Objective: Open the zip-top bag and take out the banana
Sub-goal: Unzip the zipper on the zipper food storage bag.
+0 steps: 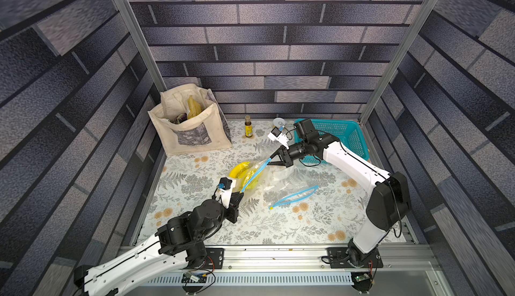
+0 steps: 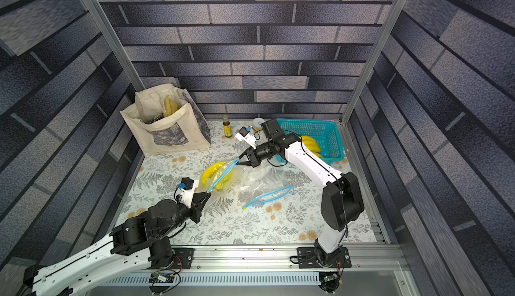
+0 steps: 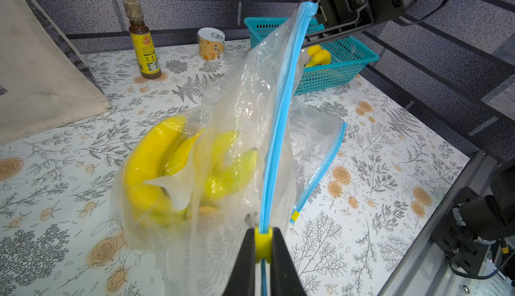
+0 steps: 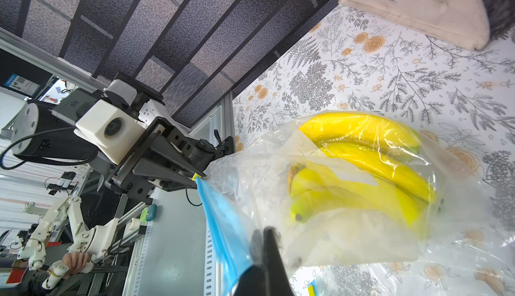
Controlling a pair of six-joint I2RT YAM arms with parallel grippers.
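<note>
The clear zip-top bag [image 1: 252, 179] hangs stretched between my two grippers above the table, its blue zip strip [image 3: 281, 119] taut and pressed together along its length. A bunch of yellow banana [image 3: 156, 152] [image 4: 362, 147] lies inside, low in the bag, and shows in both top views [image 1: 238, 169] [image 2: 211, 172]. My left gripper [image 3: 263, 239] [image 1: 242, 192] is shut on the yellow slider [image 3: 263, 243] at one end of the strip. My right gripper [image 4: 263, 233] [image 1: 269, 160] is shut on the bag's corner at the strip's other end.
A second, empty zip bag [image 1: 292, 191] lies on the table to the right. A teal basket [image 2: 306, 122] holding other bananas [image 2: 310, 142] stands at the back right. A cloth tote [image 1: 189, 130], a small bottle [image 1: 248, 127] and a can [image 3: 211, 44] stand along the back.
</note>
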